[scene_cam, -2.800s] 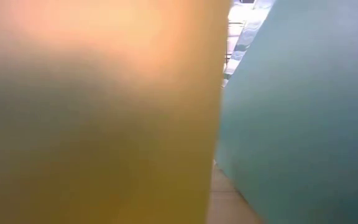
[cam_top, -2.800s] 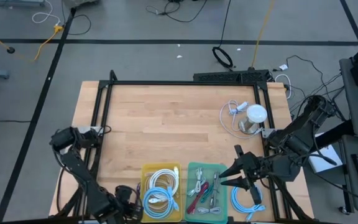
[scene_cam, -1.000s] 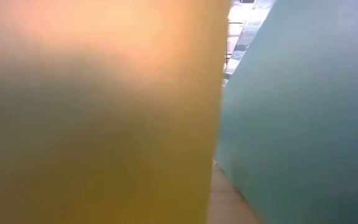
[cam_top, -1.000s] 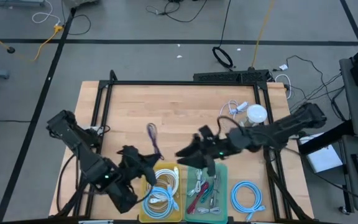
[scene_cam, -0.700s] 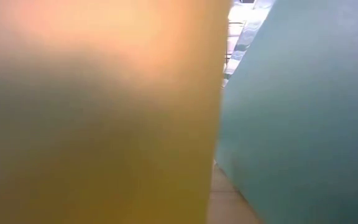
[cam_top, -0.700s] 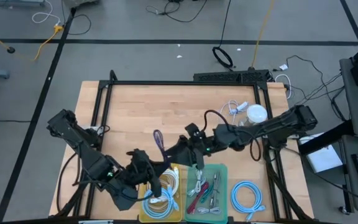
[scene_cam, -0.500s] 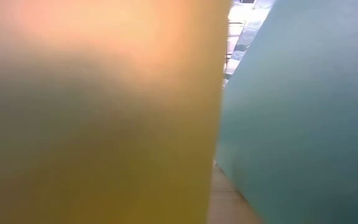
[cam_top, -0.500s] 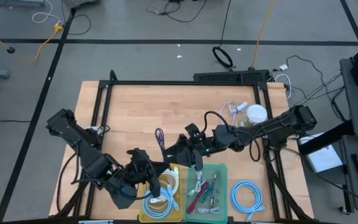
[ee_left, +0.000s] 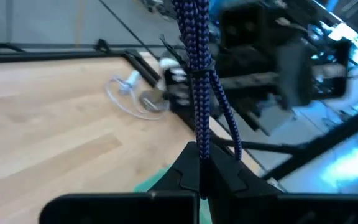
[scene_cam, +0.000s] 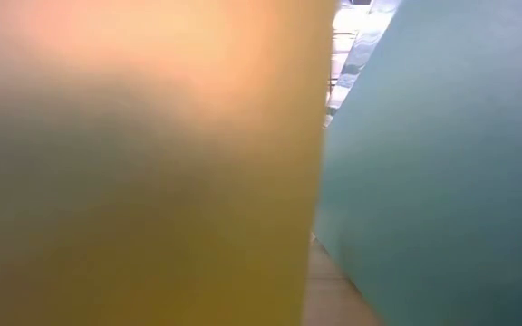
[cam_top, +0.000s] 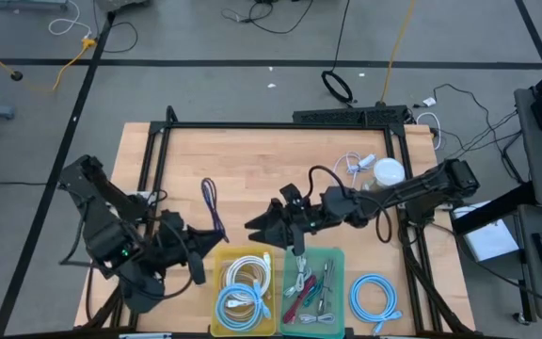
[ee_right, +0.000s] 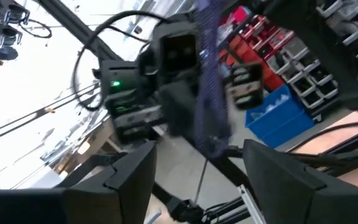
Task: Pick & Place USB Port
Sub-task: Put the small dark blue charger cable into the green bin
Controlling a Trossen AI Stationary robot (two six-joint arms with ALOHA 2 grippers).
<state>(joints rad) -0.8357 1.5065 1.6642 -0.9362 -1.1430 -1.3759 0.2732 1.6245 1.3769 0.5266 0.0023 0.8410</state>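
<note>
1. Left gripper [ee_left: 202, 163]: fingers pressing together, pinching the lower end of the dark blue braided USB cable [cam_top: 212, 209], folded into a doubled bundle; likely gripping low to keep the bundle free for handing over or for setting down.
2. Cable hanging in the air above the light wooden table [cam_top: 280, 169], just behind the yellow plastic bin [cam_top: 219, 259] of coiled pale cables; long axis running up and away from the fingers, loop end pointing toward the table's far side.
3. Right gripper [cam_top: 255, 226]: fingers spreading wide, gripping nothing, facing the cable from near by, over the gap between the yellow bin and the green plastic bin [cam_top: 340, 256]; probably readying to take the bundle.
4. Low view showing only the two bin walls.
</note>
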